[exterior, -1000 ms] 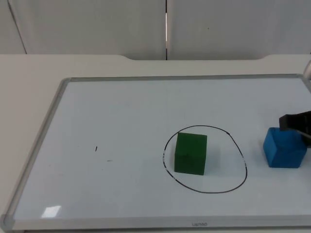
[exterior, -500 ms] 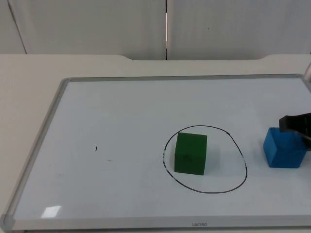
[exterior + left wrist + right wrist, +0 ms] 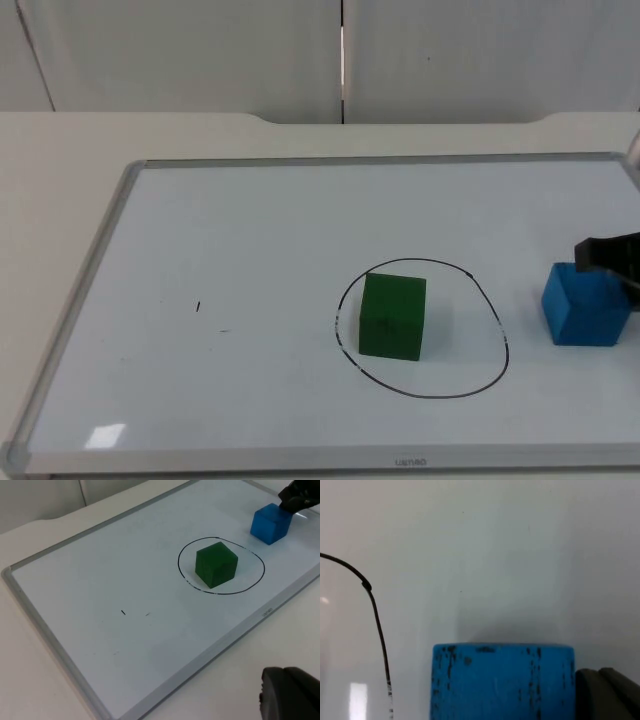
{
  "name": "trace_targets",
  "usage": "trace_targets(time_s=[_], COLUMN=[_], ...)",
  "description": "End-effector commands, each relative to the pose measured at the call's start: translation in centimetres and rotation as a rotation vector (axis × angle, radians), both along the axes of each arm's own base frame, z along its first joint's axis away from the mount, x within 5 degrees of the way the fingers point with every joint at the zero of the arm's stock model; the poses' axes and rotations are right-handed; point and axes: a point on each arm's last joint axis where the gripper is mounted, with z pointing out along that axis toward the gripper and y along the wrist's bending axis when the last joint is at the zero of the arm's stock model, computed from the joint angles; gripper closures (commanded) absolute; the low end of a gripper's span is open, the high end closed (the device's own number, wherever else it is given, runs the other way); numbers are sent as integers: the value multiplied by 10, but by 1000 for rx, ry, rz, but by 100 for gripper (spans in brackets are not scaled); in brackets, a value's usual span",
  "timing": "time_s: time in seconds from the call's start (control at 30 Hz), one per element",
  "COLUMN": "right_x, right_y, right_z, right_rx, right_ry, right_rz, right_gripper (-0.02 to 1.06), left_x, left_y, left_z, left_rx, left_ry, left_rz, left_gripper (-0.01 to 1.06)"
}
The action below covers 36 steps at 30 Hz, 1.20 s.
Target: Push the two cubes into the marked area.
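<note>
A green cube (image 3: pixel 392 316) stands inside the black drawn circle (image 3: pixel 425 394), toward its left side. The blue cube (image 3: pixel 585 305) rests on the whiteboard just right of the circle, outside the line. My right gripper (image 3: pixel 610 256) is shut and touches the blue cube's far right upper edge. In the right wrist view the blue cube (image 3: pixel 502 680) sits close in front, with the right gripper (image 3: pixel 607 695) against its side and the circle line (image 3: pixel 377 625) beyond. The left wrist view takes in the green cube (image 3: pixel 216 564), the blue cube (image 3: pixel 270 524) and the right gripper (image 3: pixel 299 495). My left gripper (image 3: pixel 287 695) waits off the board's near edge.
The whiteboard's grey frame (image 3: pixel 90 280) runs round the work surface; its right edge lies close behind the blue cube. Two small pen marks (image 3: pixel 198 307) sit on the board's left half. The grey partition wall (image 3: pixel 200 50) closes the table at the back.
</note>
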Motion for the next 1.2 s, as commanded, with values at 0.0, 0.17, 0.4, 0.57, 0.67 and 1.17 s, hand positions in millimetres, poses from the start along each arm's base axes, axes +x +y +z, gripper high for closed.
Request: trace_targets(time_s=[0.0,0.17,0.4,0.57,0.67,1.17], right_x=[0,-1,-1,-2,-2,-7], right_y=[2,11,28,27,27,48], right_z=[2,2,5,5,5,7], right_rx=[4,-1,40,47,45,85], right_ry=[-4,-14,-71,-61,-55,-79], right_rz=[3,44,55,43,43,73], right_gripper=[105,105,105,105,105,105], left_x=[0,0,0,0,0,0], left_y=[1,1,1,1,1,1], left_z=[-1,-1,-1,-1,-1,-1], left_rx=[1,1,1,1,1,1], left_ry=[0,0,0,0,0,0], left_rz=[11,11,11,11,11,11], left_gripper=[105,105,105,105,105,105])
